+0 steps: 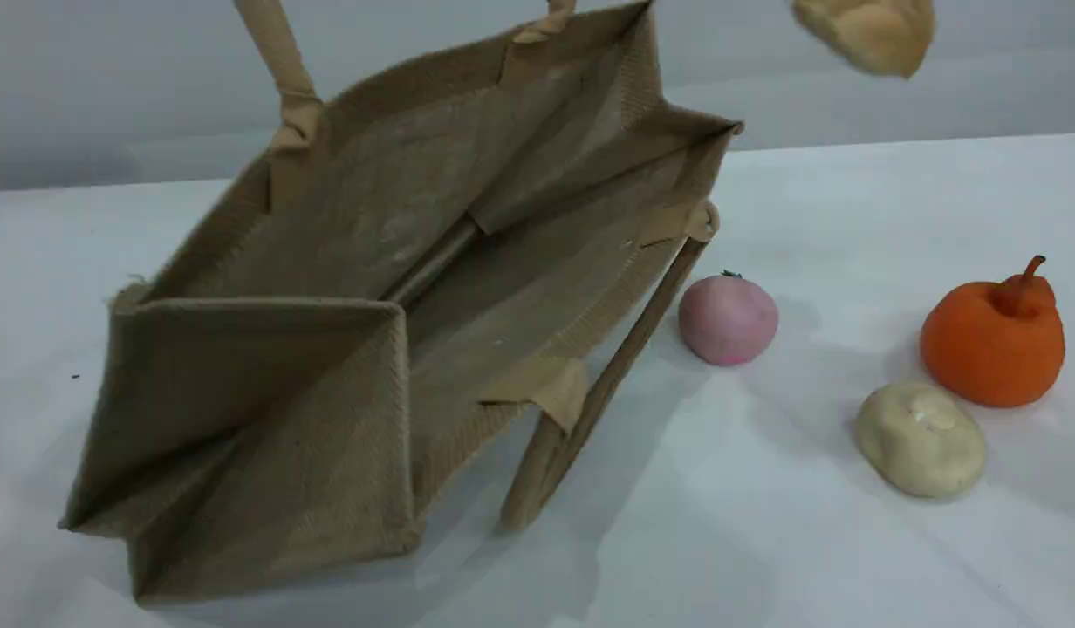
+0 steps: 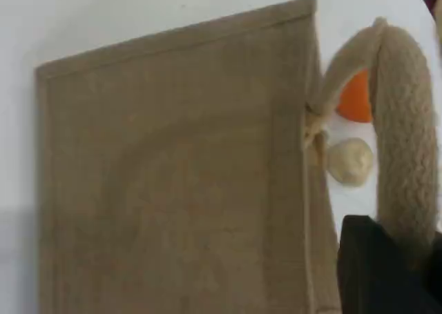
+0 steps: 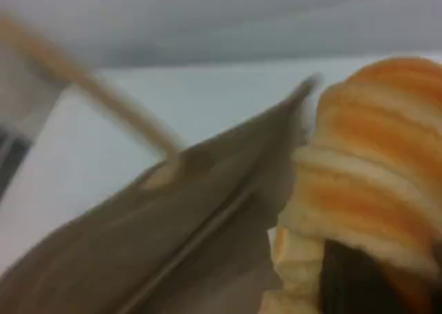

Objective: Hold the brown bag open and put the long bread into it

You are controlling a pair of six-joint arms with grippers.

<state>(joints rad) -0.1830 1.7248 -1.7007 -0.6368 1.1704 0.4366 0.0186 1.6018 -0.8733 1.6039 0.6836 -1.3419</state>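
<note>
The brown bag [image 1: 354,288] lies tilted on the table with its mouth wide open toward the camera. Its upper rope handle [image 1: 280,61] is pulled up past the top edge. In the left wrist view my left gripper [image 2: 404,259] is shut on that handle [image 2: 407,134], above the bag's flat side [image 2: 173,176]. The long bread [image 1: 869,30] hangs in the air above and to the right of the bag's mouth. My right gripper [image 3: 376,283] is shut on the ridged loaf [image 3: 373,176], with the bag's rim [image 3: 207,217] just to its left.
On the white table [image 1: 808,541] right of the bag sit a pink ball [image 1: 728,318], an orange pumpkin-like toy [image 1: 991,340] and a cream oval bun [image 1: 920,439]. The bag's lower handle [image 1: 590,392] rests on the table near the pink ball.
</note>
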